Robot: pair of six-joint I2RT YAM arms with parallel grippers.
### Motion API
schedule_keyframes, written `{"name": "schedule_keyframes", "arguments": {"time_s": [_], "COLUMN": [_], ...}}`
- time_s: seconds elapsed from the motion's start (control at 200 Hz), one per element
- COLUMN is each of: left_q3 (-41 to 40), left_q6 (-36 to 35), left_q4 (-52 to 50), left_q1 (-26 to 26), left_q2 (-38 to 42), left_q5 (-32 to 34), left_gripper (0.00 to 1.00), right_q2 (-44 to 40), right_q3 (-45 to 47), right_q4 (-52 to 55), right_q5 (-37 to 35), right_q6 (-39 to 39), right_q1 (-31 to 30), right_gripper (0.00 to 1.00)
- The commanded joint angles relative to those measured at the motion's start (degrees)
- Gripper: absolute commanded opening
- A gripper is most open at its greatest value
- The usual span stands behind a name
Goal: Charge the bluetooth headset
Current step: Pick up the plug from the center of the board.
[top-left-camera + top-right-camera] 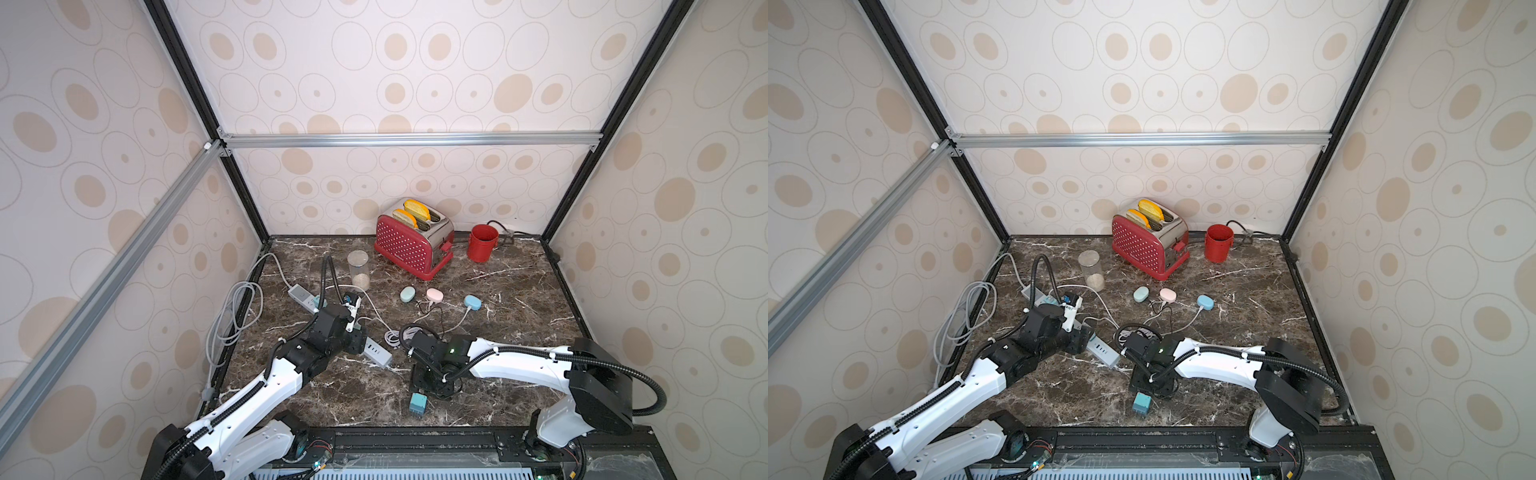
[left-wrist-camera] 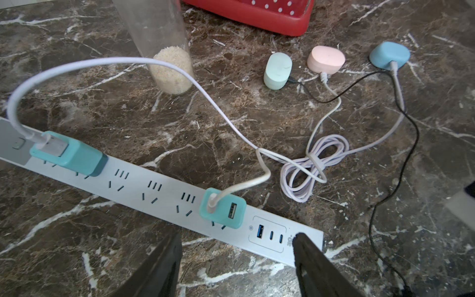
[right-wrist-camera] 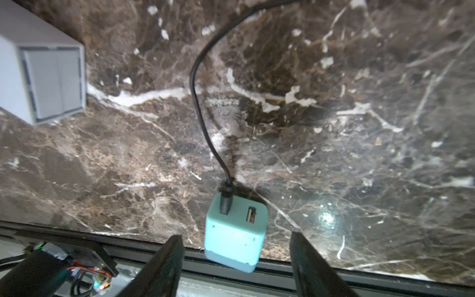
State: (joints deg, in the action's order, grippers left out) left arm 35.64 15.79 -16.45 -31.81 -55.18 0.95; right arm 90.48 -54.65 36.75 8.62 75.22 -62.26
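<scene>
The green headset case (image 2: 277, 70) is standing on the marble table (image 2: 102, 108) beside the pink case (image 2: 325, 60) and the blue case (image 2: 389, 55), well apart from both arms; its black cable (image 3: 198, 102) is being trailed toward the table's front edge, where it is ending in a loose teal adapter (image 3: 236, 226) that is lying unplugged. The right gripper (image 3: 236, 239) is being held spread wide on either side of that adapter, neither finger touching it, seemingly to frame the block for a grasp; nothing is being gripped. The left gripper (image 2: 236, 239) is being held released and empty over the USB end of the power strip (image 2: 167, 198), probably so the strip can be steadied for insertion; free sockets are being offered between the two plugged adapters (image 2: 68, 154).
</scene>
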Motion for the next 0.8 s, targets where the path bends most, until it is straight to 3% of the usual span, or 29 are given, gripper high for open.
{"name": "schedule_keyframes", "arguments": {"time_s": [0.0, 0.2, 0.581, 0.796], "left_q3": [-0.98, -1.54, -2.71, -2.24], "left_q6": [1.96, 4.01, 4.69, 4.75], "left_q4": [2.39, 1.56, 1.78, 2.64], "left_q1": [0.35, 0.35, 0.39, 0.38], "left_q2": [3.28, 5.54, 7.70, 5.70], "left_q5": [-3.08, -8.09, -6.93, -6.00], "left_gripper": [0.69, 0.68, 0.68, 0.69], "right_q2": [2.37, 4.69, 7.21, 4.13], "right_q3": [-0.87, -2.38, -2.65, -2.71], "right_q4": [2.12, 1.75, -1.03, 0.23], "right_q5": [-1.09, -1.24, 0.06, -2.38], "right_q6": [4.68, 5.04, 5.30, 3.63], "right_q1": [-0.86, -1.46, -1.51, -0.66], "right_gripper": [0.72, 0.70, 0.60, 0.38]}}
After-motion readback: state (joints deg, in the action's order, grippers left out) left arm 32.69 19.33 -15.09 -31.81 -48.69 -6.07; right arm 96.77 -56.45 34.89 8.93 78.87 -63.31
